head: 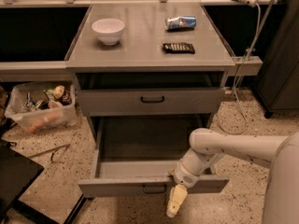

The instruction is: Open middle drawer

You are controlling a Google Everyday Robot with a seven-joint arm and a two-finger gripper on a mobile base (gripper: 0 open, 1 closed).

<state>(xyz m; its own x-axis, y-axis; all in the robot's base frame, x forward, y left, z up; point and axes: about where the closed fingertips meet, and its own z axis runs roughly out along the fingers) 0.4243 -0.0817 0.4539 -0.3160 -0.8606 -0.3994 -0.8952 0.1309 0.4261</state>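
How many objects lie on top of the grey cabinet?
3: a white bowl at back left, a can lying at back right, a dark packet before it. None seems hidden. The gripper hangs at the open middle drawer's front.

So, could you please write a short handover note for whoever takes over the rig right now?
Gripper: low, at the front of the middle drawer, just right of its handle, pointing at the floor, not on the handle.
Middle drawer: pulled well out, tray showing. The taller drawer above it is shut.
Done: the opening is well along but still going on.
Left: probably pulling the drawer further out, then drawing the arm back clear.
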